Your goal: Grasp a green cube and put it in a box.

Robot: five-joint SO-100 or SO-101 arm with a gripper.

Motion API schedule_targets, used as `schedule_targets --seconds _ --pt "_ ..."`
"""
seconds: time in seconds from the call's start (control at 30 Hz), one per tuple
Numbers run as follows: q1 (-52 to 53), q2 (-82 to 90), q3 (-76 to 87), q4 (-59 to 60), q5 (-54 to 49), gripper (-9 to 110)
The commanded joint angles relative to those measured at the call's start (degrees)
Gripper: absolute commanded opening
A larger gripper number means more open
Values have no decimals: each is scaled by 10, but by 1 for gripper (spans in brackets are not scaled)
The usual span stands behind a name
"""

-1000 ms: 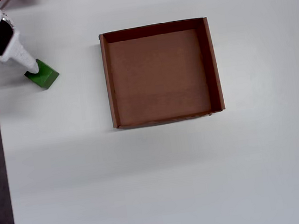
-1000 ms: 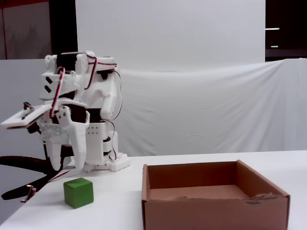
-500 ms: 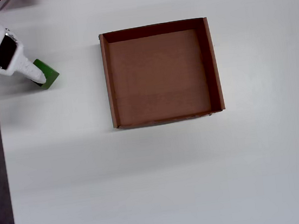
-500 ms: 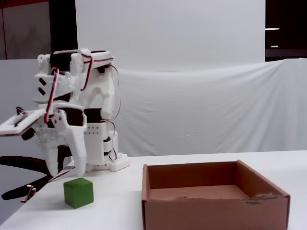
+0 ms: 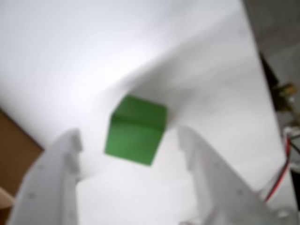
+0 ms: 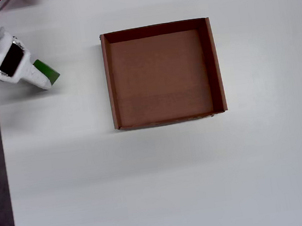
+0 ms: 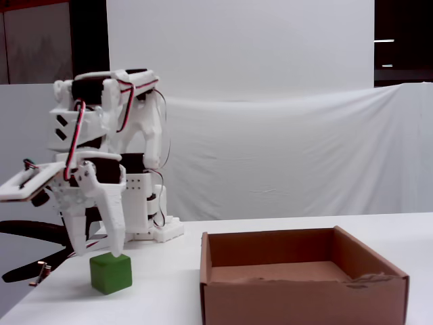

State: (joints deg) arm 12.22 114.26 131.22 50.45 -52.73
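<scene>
Lowered since the earlier frames, pincer (image 7: 100, 255) spread wide, straddling from just above the green cube (image 7: 110, 272) resting on the white tabletop (image 6: 147, 174) left of the empty cardboard box (image 6: 216, 66); grasp, carry and drop outstanding.

The end effector (image 7: 100, 254) has lowered, open, over the green cube (image 7: 111, 272).

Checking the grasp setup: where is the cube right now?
The cube sits on the table at far left in the fixed view, left of the box, apart from it, directly under the open gripper.
</scene>
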Motion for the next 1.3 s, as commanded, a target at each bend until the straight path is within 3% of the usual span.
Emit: schedule_targets --seconds 0.0,1.27 --pt "-8 -2 -25 -12 5 29" --pt "-25 15 74 -68 29 29"
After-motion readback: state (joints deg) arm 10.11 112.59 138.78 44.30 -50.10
